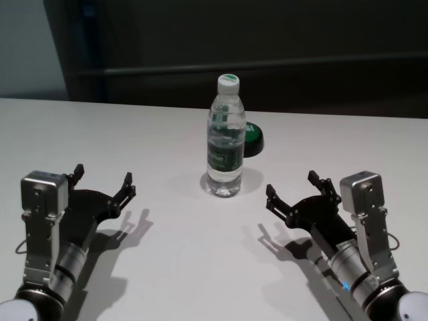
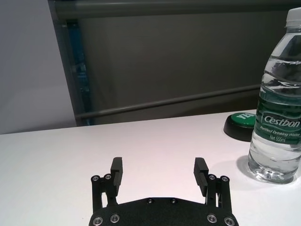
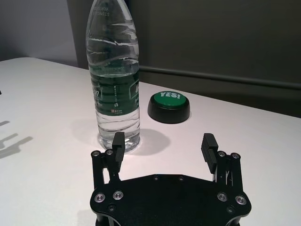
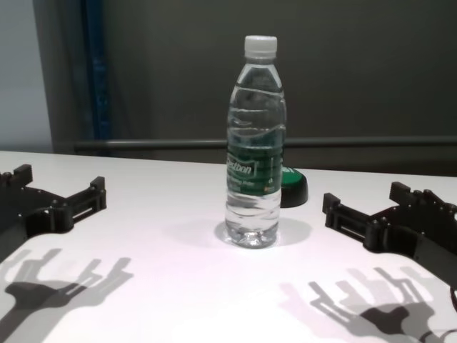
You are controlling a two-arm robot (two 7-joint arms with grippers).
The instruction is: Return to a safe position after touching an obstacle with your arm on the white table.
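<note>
Head, chest and two wrist views of one moment. The water bottle (image 1: 225, 137) stands upright near the middle of the white table (image 1: 134, 134), between the two arms and touched by neither. Its white cap (image 4: 260, 46) is cut off in the right wrist view and only partly shown in the left wrist view. Behind it, partly hidden in the head and chest views, sits a low black button with a green top (image 3: 170, 106).

Legible writing: the bottle's dark green label (image 2: 278, 120) reads "Cestbon", with "Purified Drinking Water" and "Net 555ml" beneath; the button's top reads "YES!". Print near the bottle's shoulder in the right wrist view is too small to read reliably.

The left gripper (image 1: 103, 178) lies low over the table on the robot's left, fingers pointing forward, jaws spread wide and empty. The right gripper (image 1: 293, 186) mirrors it on the robot's right, likewise wide open and holding nothing, its fingers (image 3: 118, 143) aimed toward the bottle's base but apart from it. Both cast sharp shadows on the tabletop. The forearms run out of the pictures at the near edge.
</note>
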